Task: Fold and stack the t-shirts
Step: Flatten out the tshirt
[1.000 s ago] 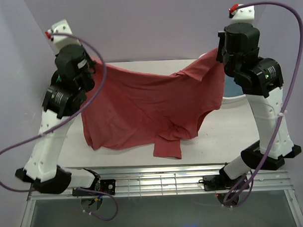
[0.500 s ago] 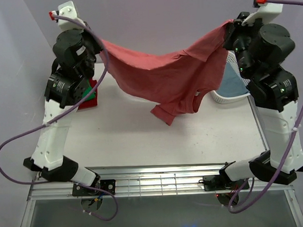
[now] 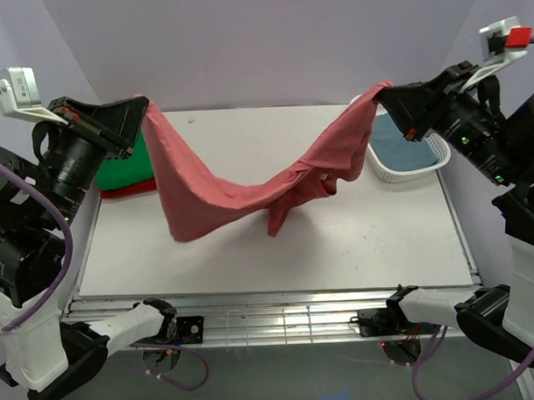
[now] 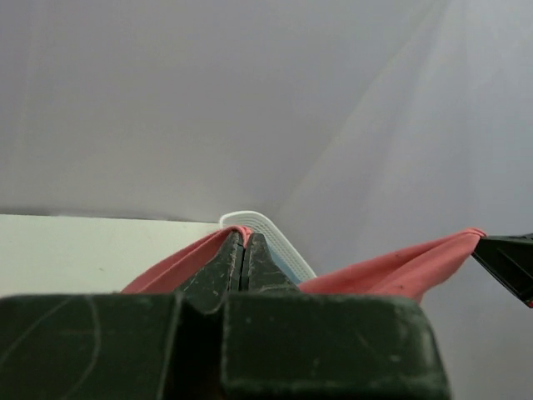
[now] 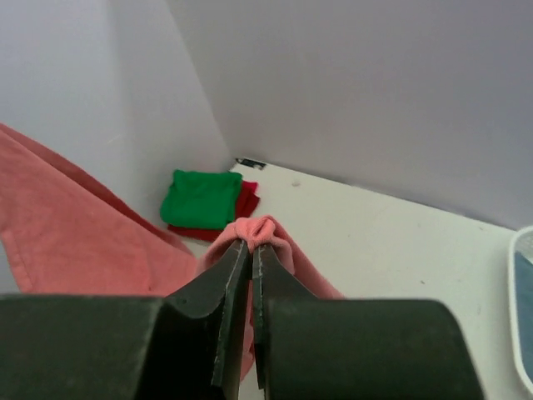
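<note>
The pinkish-red t-shirt (image 3: 249,187) hangs in the air between my two grippers, sagging in the middle above the table. My left gripper (image 3: 139,106) is shut on its left corner, seen in the left wrist view (image 4: 242,237). My right gripper (image 3: 384,92) is shut on its right corner, seen in the right wrist view (image 5: 251,243) with bunched cloth (image 5: 262,229) at the fingertips. A folded green t-shirt (image 3: 121,163) lies on a folded dark red t-shirt (image 3: 126,189) at the table's left edge. A grey-blue t-shirt (image 3: 401,150) lies in the white basket (image 3: 384,172).
The white table (image 3: 339,241) lies below the hanging shirt. The basket stands at the back right, close under my right arm. Purple walls close the back and both sides. The folded stack also shows in the right wrist view (image 5: 204,196).
Both arms have swung outward and lifted; the shirt is clear of the table. The folded green and dark red stack and the basket are now uncovered.
</note>
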### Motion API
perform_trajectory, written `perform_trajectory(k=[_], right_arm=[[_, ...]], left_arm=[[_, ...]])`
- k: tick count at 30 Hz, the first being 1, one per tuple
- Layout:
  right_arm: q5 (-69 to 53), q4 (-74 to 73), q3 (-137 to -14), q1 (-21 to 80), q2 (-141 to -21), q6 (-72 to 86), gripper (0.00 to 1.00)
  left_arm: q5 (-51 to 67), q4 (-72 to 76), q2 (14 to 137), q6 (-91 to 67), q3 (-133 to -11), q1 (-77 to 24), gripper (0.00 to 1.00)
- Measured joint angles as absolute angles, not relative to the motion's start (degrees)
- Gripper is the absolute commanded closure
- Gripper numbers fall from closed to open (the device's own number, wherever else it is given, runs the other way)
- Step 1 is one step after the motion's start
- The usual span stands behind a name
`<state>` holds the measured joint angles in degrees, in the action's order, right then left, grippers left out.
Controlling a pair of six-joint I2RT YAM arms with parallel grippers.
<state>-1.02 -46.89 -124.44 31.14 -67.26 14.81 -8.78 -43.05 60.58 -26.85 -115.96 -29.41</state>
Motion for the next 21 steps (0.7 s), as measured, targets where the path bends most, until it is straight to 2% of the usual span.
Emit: perform_trajectory(k=[3,10,16,21], right_arm=[[-4.0,-47.3,-130.9,31.1,-68.8,17.4,0.92],[-8.7,-41.4,-130.5,31.1,-63.0,22.8,0.92],[-5.9,-40.1,-127.7,31.1,-64.9,23.4,0.92],[1.4,-40.7,-122.7,31.1,-75.8,22.7,0.92]], left_arm=[[-3.5,-47.0,63.7,-30.8,-122.0,-29.4,1.0],[4.2,-54.1,67.1,-37.2,-125.3,-29.4,1.0],[2.4,-57.6,67.4,-36.9,-117.5,-29.4,1.0],[-3.7,-59.6,76.6,-32.6,-114.5,-29.1,1.0]])
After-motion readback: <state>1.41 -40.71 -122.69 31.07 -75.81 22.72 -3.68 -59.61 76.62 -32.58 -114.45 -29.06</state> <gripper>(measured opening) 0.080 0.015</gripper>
